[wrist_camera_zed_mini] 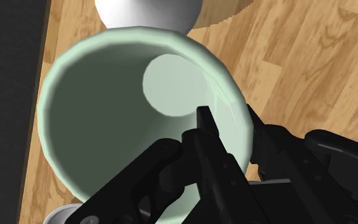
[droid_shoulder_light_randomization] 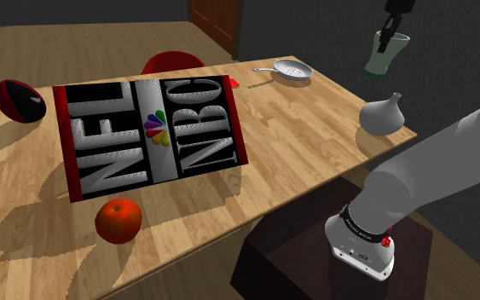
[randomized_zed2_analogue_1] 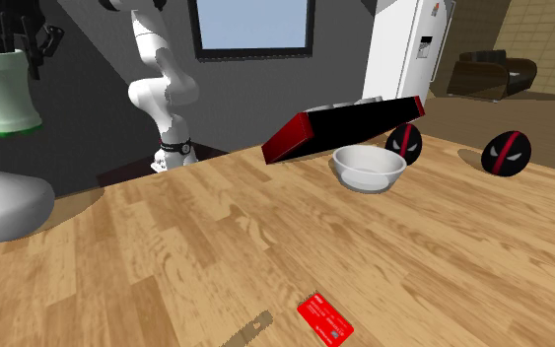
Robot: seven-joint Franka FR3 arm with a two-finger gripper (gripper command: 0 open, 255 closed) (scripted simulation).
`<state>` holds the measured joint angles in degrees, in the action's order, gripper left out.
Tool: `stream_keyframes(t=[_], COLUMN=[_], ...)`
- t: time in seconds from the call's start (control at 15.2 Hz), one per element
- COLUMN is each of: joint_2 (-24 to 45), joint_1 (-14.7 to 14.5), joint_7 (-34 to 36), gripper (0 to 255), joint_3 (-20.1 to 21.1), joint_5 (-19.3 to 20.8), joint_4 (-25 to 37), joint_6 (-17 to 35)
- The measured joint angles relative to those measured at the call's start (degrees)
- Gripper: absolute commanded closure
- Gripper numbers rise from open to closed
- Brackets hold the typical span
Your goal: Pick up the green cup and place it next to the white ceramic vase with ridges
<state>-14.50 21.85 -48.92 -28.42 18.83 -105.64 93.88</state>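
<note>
The pale green cup hangs in the air, upright, above the table's far right corner in the shoulder view. My gripper is shut on its rim from above. In the wrist view one finger is inside the cup and the other outside its wall, the gripper clasping the rim. The greyish-white vase, round-bodied with a narrow neck, stands on the table just below and beside the cup. The second exterior view shows the cup under the gripper, above the vase. The vase lies beyond the cup's rim.
A large NFL/NBC box lies mid-table, with a red apple near the front edge and a black-and-red ball at the left. A white pan sits at the back. A red card lies on the table.
</note>
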Motion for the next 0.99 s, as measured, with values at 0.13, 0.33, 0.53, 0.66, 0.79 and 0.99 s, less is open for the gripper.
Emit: stream_keyframes(t=[0.13, 0.33, 0.53, 0.66, 0.79, 0.99], joint_2=[-0.1, -0.9, -0.8, -1.3, -1.1, -1.2], joint_1=[0.2, 0.3, 0.4, 0.5, 0.5, 0.6], joint_7=[0.0, 0.8, 1.2, 1.6, 1.9, 2.5], gripper=[255, 255, 255, 255, 255, 255], joint_3=[-0.3, -0.3, -0.6, -0.6, -0.7, -1.0], joint_5=[0.1, 0.6, 0.8, 1.1, 1.1, 1.4], joint_4=[-1.6, -4.6, -6.7, -8.6, -9.9, -12.4], joint_6=[1.6, 3.6, 5.9, 7.2, 8.6, 11.1])
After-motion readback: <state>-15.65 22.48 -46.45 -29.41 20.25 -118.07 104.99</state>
